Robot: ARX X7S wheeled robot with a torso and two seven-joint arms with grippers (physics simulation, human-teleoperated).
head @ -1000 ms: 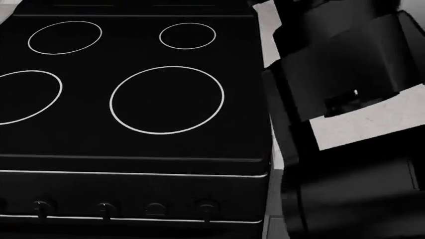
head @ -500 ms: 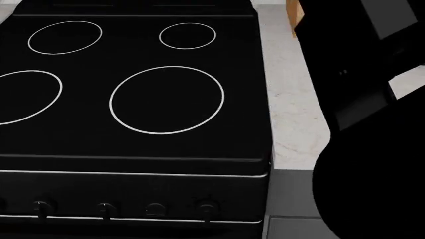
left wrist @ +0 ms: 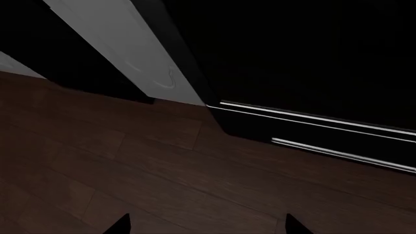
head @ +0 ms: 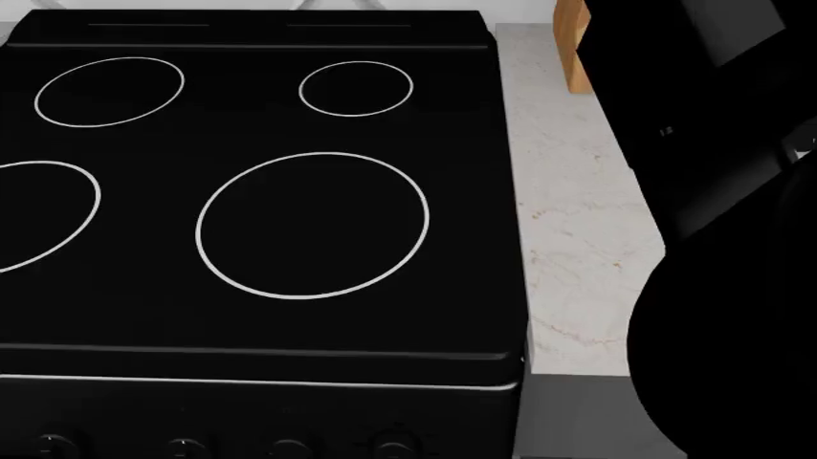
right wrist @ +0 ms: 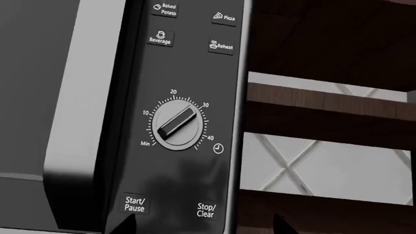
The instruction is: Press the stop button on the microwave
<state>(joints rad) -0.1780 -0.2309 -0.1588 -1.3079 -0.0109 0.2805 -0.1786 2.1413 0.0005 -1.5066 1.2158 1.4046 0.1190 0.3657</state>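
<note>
The Stop/Clear button (right wrist: pixel 205 210) sits at the lower corner of the microwave control panel (right wrist: pixel 185 112), beside the Start/Pause button (right wrist: pixel 134 204) and below the timer dial (right wrist: pixel 177 124); the Baked Potato, Beverage, Pizza and Reheat keys line the panel's far end. The right gripper (right wrist: pixel 204 225) faces the panel, only its two dark fingertips (right wrist: pixel 127 225) showing at the frame edge, set apart with the two buttons between them and nothing held; whether a tip touches the panel cannot be told from this angle.

In the head view the right arm (head: pixel 721 287) fills the right side as a dark mass. Compared with half a second ago, the stove (head: pixel 255 210) and its burner rings lie lower in the frame, its knobs now nearly cut off at the bottom, and more of the marble counter (head: pixel 568 220) and the wooden block (head: pixel 572 48) behind it shows.

The left gripper (left wrist: pixel 206 226) hangs over the dark wood floor (left wrist: pixel 130 165) near the stove's base, fingertips apart and empty.
</note>
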